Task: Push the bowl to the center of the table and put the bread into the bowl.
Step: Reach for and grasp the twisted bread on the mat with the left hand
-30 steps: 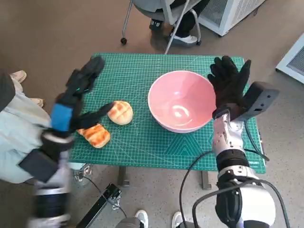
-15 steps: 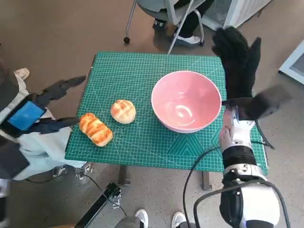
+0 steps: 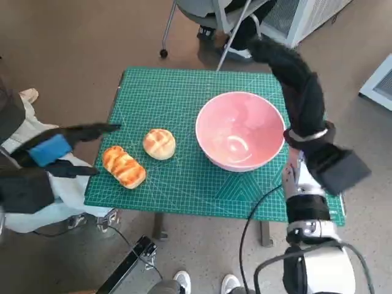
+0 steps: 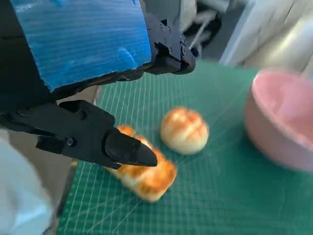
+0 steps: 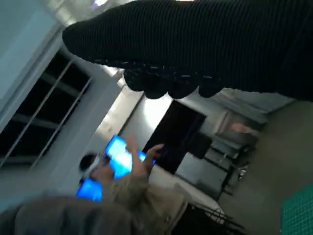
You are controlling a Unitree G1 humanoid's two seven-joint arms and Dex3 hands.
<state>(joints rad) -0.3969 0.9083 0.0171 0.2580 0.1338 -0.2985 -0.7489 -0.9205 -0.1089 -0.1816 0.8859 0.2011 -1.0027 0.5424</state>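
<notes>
Starting on the left, the left hand (image 3: 52, 150) hangs off the side of the counter (image 3: 184, 92), past the edge of the green mat. Its black fingers (image 4: 122, 149) are spread apart and hold nothing, so this hand is let go and free. In the left wrist view the fingers point toward the bread but do not touch it.

Next comes the long bread (image 3: 124, 166), lying on the mat near the left edge. Just beside it, a bit further in, sits the round bread (image 3: 159, 144). Both are on the mat, not in the bowl.

Then comes the pink bowl (image 3: 240, 130). It stands upright with nothing inside. It looks a little to the right of the middle of the counter, so it may need one more small push, though that is hard to judge.

Last is the right hand (image 3: 294, 76) in its black glove. It is lifted up high above the far right side of the counter, near the bowl but not touching it. It holds nothing and its fingers look loose.

So the bread part is not done yet. Both breads must go into the bowl.
</notes>
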